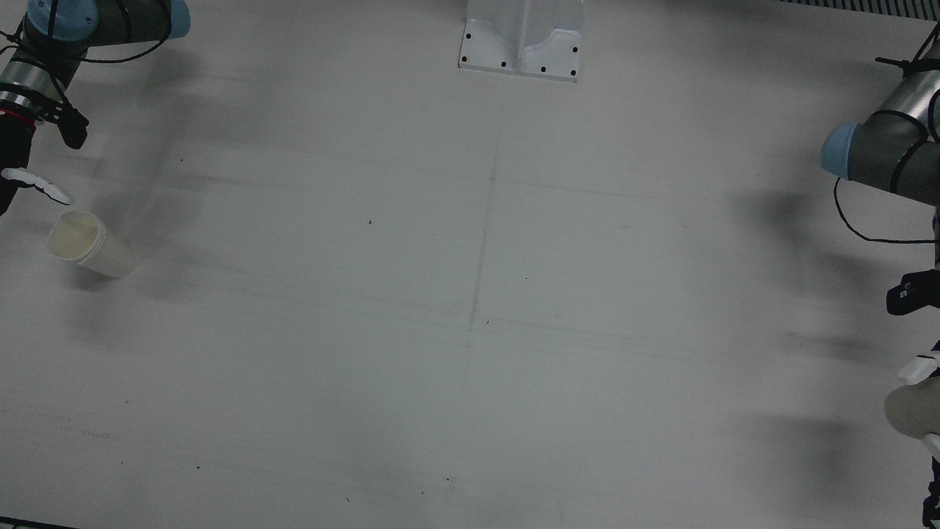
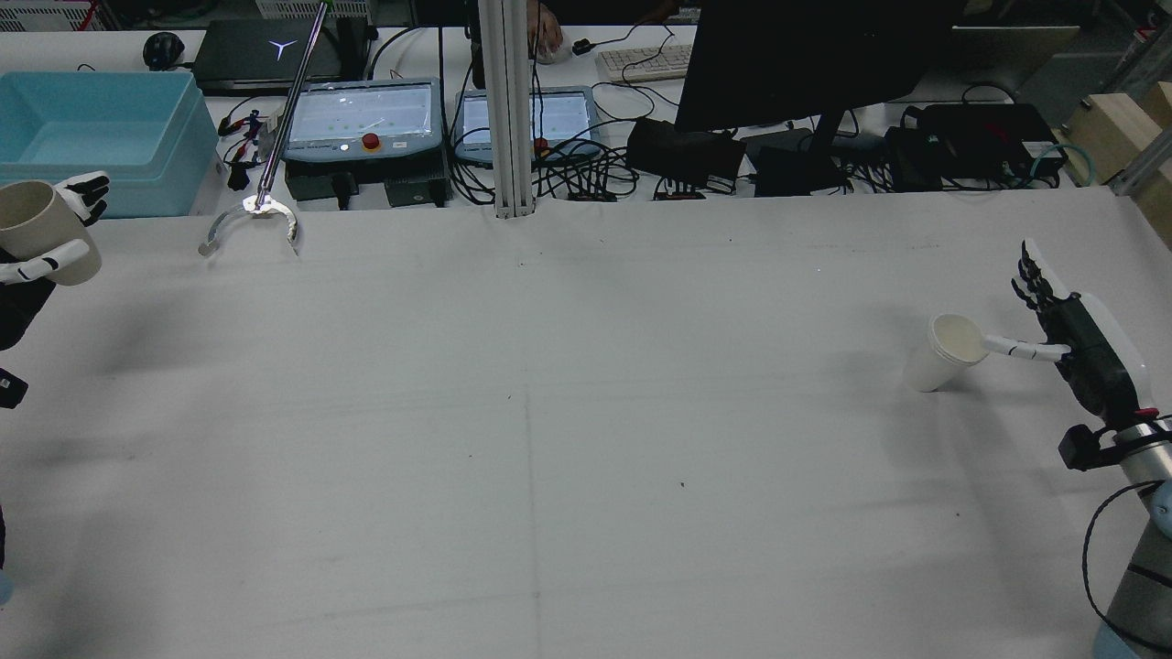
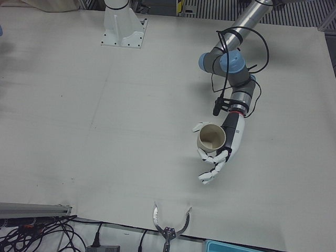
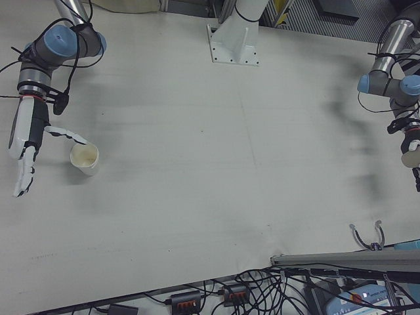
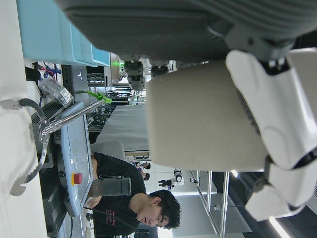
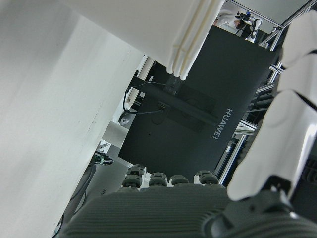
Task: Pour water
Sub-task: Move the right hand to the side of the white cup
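Rear view: the left robot hand (image 2: 27, 265) holds the beige cup (image 2: 41, 229) aloft at the desk's (image 2: 549, 412) left edge, mouth up. The white cup (image 2: 943, 352), upright, stands near the right edge, well apart across the desk. The right robot hand (image 2: 1076, 343) lies just beside it, fingers spread, one fingertip (image 2: 993, 345) over its rim.

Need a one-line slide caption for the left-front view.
Left robot hand holds a beige cup upright above the white table.
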### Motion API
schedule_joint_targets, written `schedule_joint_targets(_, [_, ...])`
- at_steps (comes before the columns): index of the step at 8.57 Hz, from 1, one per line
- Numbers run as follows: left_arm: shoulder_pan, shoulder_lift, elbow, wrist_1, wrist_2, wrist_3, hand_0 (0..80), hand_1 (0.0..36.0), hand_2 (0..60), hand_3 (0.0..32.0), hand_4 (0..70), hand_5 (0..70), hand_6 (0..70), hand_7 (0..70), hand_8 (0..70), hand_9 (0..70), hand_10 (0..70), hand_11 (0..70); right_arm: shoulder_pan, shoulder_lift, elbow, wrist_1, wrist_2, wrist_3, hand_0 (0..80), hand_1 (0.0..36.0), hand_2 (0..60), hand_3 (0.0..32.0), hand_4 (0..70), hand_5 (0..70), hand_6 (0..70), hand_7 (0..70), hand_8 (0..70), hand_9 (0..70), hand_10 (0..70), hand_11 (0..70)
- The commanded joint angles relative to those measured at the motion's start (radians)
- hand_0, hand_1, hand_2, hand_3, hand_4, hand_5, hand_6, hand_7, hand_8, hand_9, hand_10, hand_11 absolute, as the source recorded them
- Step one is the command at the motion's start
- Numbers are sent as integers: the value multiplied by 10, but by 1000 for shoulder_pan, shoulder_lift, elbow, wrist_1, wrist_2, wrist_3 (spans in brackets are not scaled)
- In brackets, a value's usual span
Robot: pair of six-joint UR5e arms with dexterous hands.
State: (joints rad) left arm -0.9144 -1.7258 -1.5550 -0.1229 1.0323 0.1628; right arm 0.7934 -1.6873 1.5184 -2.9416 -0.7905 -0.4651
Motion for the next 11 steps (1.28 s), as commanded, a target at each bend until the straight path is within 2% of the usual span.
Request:
schedule_joint_targets(1, [6,-1,3,6,0,3,456,92,337,0,579,700,143,241,99,169,85,123,-20,-55,7,-7,-7,60,465,151,134,0,0,0,0,0,18,48,49,89])
schedule_joint_targets(7, [6,0,18,-12,0,3,456,88,317,0,576,700,141,238,99,171,86,124,-71,3,-1,-25,13,29,460,145,152,0,0,0,0,0,20,51,46,84])
schedule_joint_targets(9, [5,26,21,-38,-1,3,458,86,306,0,573,700,140,236,99,170,86,124,-83,15,-58,-22,14,31,456,142,156,0,0,0,0,0,20,52,46,84])
schedule_joint_targets(11, [2,52,13,-57,-1,3,457,85,298,0,573,700,140,234,99,169,86,124,-86,81,-109,-20,14,58,449,134,154,0,0,0,0,0,22,54,48,84])
